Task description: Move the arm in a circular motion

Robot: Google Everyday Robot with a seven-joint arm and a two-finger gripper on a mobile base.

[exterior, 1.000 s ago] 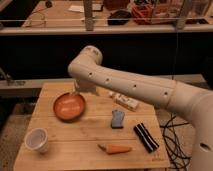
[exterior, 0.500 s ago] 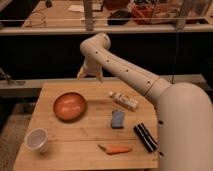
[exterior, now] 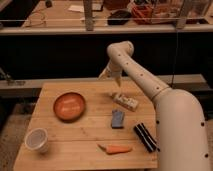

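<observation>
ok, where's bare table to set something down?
Free: the back-left corner behind the orange bowl, and the front strip between the white cup and the carrot. Crowded: the right side, with the pale box, blue block, black bar and the arm above. The gripper hangs over the table's back edge, centre.

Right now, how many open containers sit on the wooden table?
2, none hidden: the round orange bowl centre-left, the white cup at the front-left corner. The cream-white arm holds its gripper above the far edge of the wooden table.
</observation>
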